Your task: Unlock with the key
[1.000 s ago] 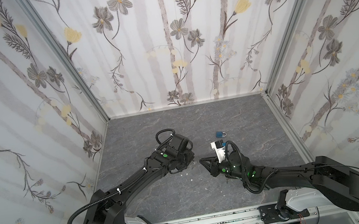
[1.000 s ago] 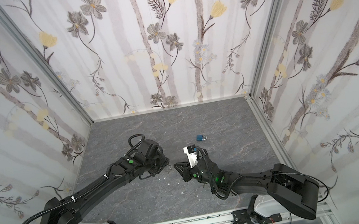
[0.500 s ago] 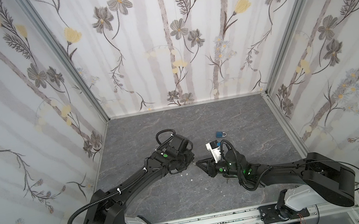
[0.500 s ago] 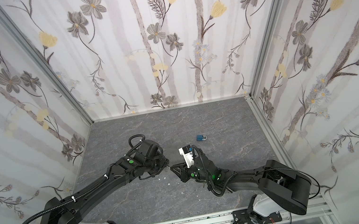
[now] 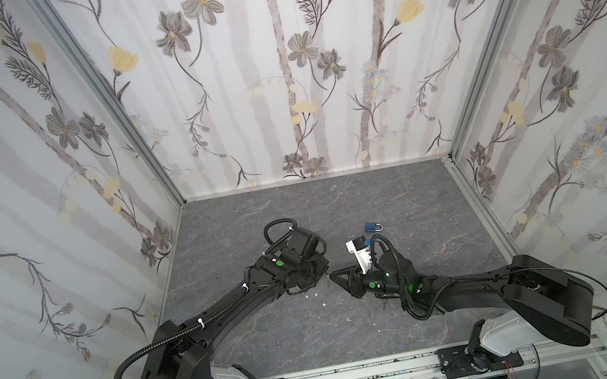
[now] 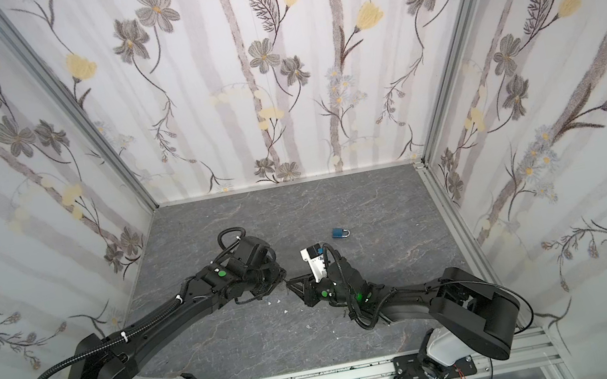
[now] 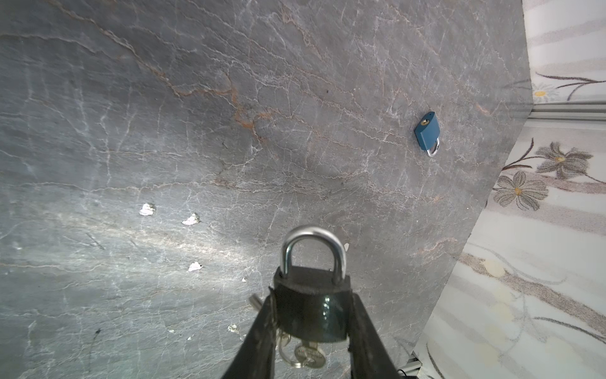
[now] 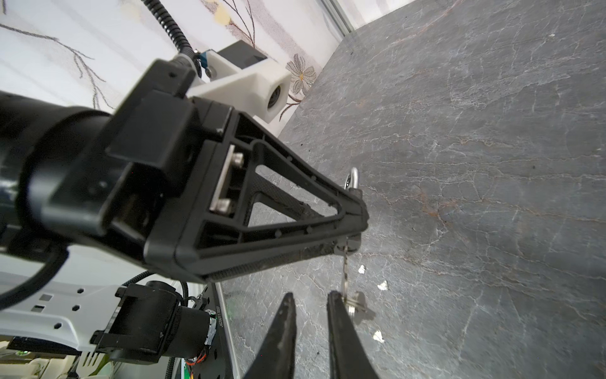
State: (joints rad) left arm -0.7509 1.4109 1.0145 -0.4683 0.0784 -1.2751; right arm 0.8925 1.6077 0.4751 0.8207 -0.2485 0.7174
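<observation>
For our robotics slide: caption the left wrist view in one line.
Left gripper clamps black padlock, keys hanging from it; blue padlock lies apart on the table.

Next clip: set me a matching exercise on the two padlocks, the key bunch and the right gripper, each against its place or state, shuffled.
Things
1. black padlock
2. blue padlock
3. key bunch
4. right gripper

Places or states
A. lies alone on the table
B. jaws slightly apart, nothing between them
C. clamped in the left gripper
D. dangles under the black padlock

Pairs: 1-C, 2-A, 3-D, 4-B
</observation>
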